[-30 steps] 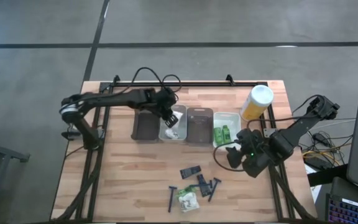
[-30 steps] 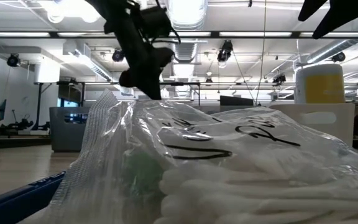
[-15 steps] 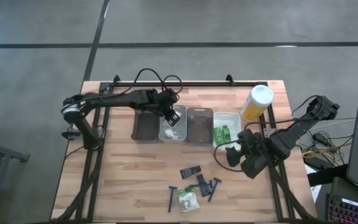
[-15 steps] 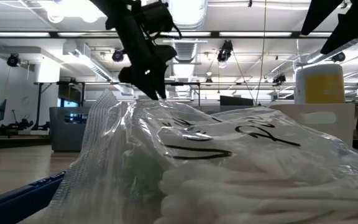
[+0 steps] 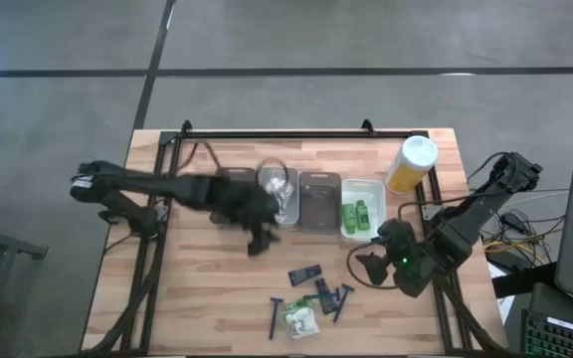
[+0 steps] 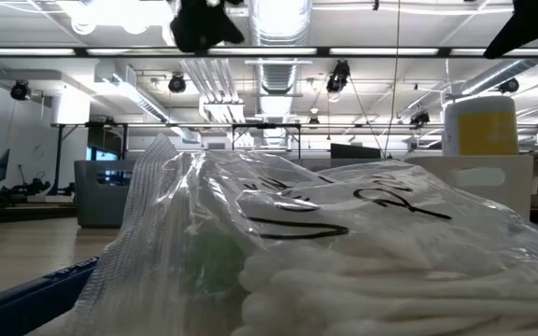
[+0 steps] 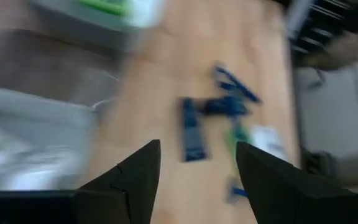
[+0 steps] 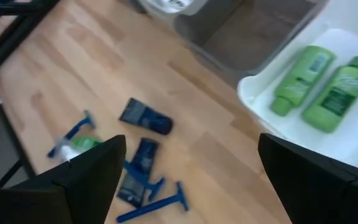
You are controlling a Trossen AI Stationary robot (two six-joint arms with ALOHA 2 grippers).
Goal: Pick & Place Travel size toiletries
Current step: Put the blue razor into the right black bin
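Hovering open, left gripper (image 5: 264, 239) — two of the razors (image 5: 341, 298) close together.

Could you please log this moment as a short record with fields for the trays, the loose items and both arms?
Trays: four in a row at the table's back; white tray at the right end holds two green tubes; second tray from the left holds a white packet.
Loose items: blue razors, dark pieces and a packet near the front edge.
Yellow bottle: upright, right of the trays.
Left end effector: open, empty, just in front of the trays.
Right end effector: open, empty, right of the loose items.
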